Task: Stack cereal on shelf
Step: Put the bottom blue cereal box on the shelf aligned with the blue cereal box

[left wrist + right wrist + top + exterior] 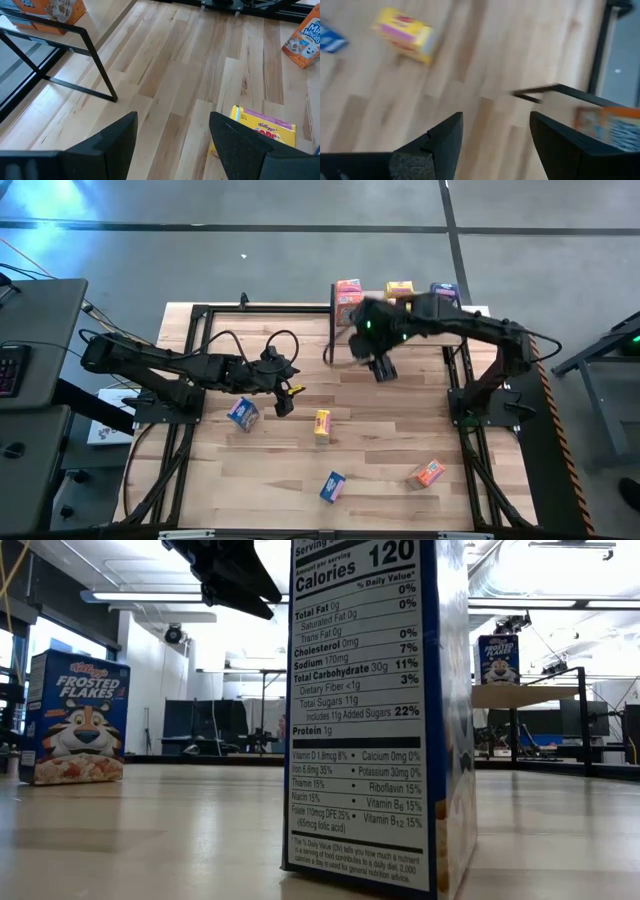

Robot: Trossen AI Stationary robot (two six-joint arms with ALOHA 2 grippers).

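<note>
The shelf (520, 695) stands at the table's far edge. On it stand an orange-pink cereal box (348, 290), a yellow one (399, 290) and a blue one (445, 292). On the tabletop are a blue box (243, 413), a yellow box (322, 424), another blue box (333, 486) and an orange-pink box (427, 473). My left gripper (285, 395) hangs open over the table between the left blue box and the yellow box (265, 130), with nothing between its fingers. My right gripper (383, 370) hangs open in front of the shelf, above bare table, also holding nothing.
The shelf's black posts (100, 75) reach down to the tabletop near my left gripper. Black frame rails run along the table's left and right sides (470, 420). Bare wood lies in the middle, between the shelf and the loose boxes.
</note>
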